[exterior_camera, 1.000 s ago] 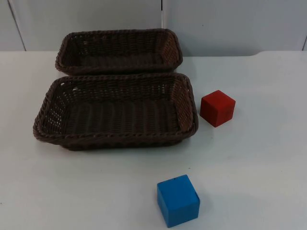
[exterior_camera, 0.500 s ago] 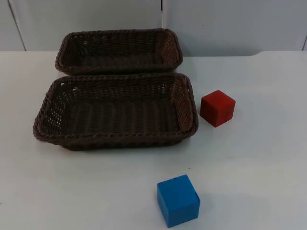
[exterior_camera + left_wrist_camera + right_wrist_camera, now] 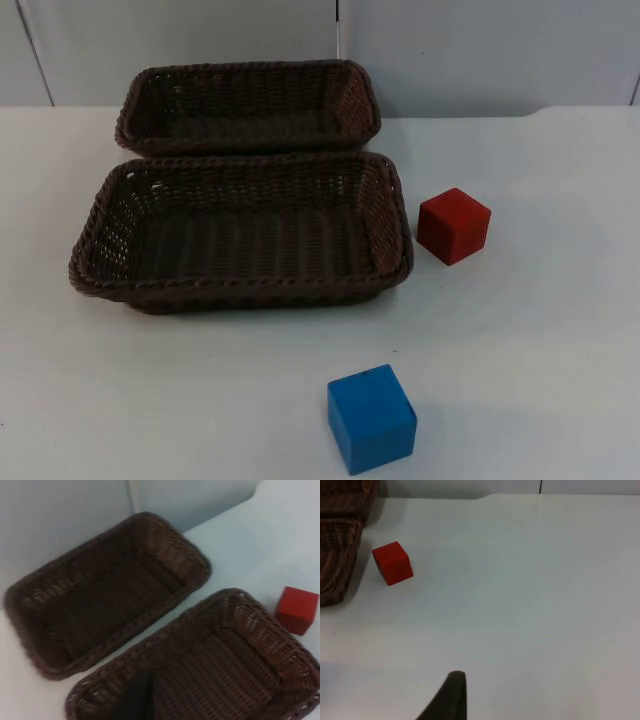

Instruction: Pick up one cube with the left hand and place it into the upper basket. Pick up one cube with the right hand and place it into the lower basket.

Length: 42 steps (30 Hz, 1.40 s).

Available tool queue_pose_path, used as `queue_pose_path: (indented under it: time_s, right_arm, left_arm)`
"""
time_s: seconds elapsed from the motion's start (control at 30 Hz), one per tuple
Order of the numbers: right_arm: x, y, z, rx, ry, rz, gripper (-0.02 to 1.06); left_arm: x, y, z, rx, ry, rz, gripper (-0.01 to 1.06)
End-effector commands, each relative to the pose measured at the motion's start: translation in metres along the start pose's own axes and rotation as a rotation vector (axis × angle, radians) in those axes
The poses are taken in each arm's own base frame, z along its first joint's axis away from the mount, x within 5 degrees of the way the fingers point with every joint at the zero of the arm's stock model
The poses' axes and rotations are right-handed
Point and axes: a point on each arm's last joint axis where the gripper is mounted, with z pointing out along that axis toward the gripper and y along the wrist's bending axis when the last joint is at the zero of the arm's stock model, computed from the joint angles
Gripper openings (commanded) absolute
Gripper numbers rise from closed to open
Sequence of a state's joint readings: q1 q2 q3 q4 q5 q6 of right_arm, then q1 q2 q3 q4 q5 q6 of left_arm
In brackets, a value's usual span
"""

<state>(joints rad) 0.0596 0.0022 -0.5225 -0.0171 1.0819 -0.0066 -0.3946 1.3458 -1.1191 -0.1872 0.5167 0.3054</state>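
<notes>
Two empty dark brown wicker baskets stand side by side: the upper basket (image 3: pixel 250 68) by the wall and the lower basket (image 3: pixel 240 288) in front of it. A red cube (image 3: pixel 453 226) rests on the table just right of the lower basket. A blue cube (image 3: pixel 371 417) sits near the front edge, below the lower basket's right end. My left gripper (image 3: pixel 137 702) hovers above the lower basket (image 3: pixel 260 625), with the upper basket (image 3: pixel 192 560) and the red cube (image 3: pixel 297 609) beyond. My right gripper (image 3: pixel 451 697) hangs over bare table, well right of the red cube (image 3: pixel 393 563).
The grey partition wall (image 3: pixel 450 50) closes the table's far side right behind the upper basket. White table top (image 3: pixel 560 330) stretches to the right of the cubes and in front of the lower basket.
</notes>
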Motion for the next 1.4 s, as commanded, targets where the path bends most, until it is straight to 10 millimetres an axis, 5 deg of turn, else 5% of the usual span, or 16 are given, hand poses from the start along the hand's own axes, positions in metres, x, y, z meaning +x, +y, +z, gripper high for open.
queue_pose_path:
  time_s: [0.0,0.63,1.37]
  right_arm:
    - [0.001,0.0,0.001,0.005,0.002,-0.004,1.05]
    - [0.001,0.0,0.001,0.005,0.002,-0.004,1.05]
    - [0.001,-0.001,0.001,0.007,0.002,0.003,1.05]
  left_arm:
    - [-0.007,-0.008,0.009,0.028,-0.003,0.016,1.03]
    - [-0.015,-0.059,0.107,0.161,0.12,0.148,1.03]
    - [-0.018,-0.116,0.198,0.24,0.124,0.25,1.03]
